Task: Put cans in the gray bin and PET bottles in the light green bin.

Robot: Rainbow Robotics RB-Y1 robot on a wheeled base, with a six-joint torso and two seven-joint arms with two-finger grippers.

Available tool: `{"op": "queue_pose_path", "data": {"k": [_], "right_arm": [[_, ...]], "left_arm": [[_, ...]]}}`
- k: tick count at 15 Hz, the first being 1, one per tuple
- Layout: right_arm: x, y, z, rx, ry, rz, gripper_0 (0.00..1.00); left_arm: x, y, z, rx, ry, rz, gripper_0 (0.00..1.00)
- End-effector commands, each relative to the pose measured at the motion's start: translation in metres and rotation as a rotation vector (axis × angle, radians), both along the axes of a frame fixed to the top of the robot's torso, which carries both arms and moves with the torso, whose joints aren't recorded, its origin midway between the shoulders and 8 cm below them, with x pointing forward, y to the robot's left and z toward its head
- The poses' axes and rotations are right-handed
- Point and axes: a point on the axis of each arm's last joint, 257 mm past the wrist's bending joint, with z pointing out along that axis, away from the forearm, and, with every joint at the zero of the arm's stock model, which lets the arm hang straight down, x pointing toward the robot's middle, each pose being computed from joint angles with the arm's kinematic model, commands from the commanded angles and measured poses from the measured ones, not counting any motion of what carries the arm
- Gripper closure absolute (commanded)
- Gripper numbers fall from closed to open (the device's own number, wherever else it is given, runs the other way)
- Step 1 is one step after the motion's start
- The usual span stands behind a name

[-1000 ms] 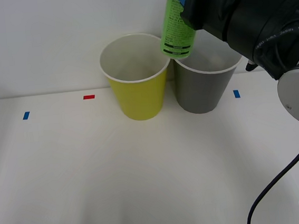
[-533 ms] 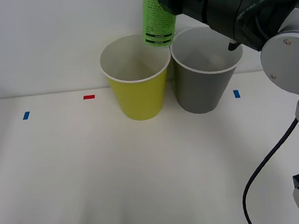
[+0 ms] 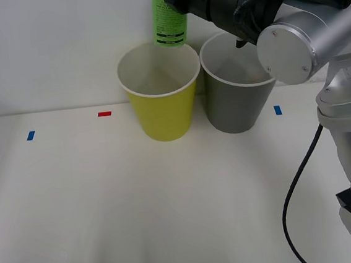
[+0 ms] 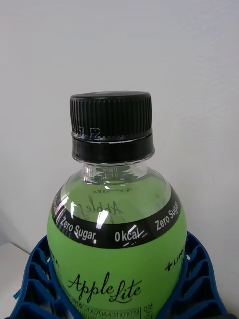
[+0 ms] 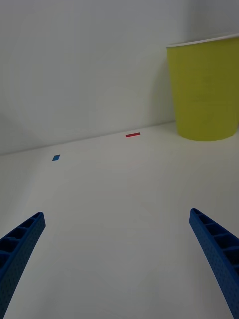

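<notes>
Top edge of the front view slices off the bottle (image 3: 168, 17) at twelve o'clock, so cap and neck are out of sight there. The right gripper (image 4: 117, 294) is buried behind its own black wrist housing up in that corner. On the wrist camera the bottle's lower half runs off the frame, and the "Apple Lite" on the label is clear to read.

Open tabletop (image 3: 170, 200) ahead of both bins

Blocked above light green bin (image 3: 161, 102) by held bottle (image 3: 169, 17); gray bin (image 3: 239, 91) touching it, no gap between.
</notes>
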Motion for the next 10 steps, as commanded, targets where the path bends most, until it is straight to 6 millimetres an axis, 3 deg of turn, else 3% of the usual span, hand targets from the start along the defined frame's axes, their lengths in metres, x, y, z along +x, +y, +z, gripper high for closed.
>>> {"op": "queue_pose_path", "data": {"k": [1, 4, 10], "right_arm": [[0.016, 0.012, -0.004, 0.002, -0.027, 0.008, 1.0], [0.031, 0.023, -0.007, 0.0, -0.053, 0.008, 1.0], [0.047, 0.022, -0.008, 0.006, -0.06, -0.005, 1.0]], "left_arm": [[0.0, 0.0, 0.0, 0.0, 0.0, 0.0, 0.0], [0.0, 0.0, 0.0, 0.0, 0.0, 0.0, 0.0], [0.0, 0.0, 0.0, 0.0, 0.0, 0.0, 0.0]]}}
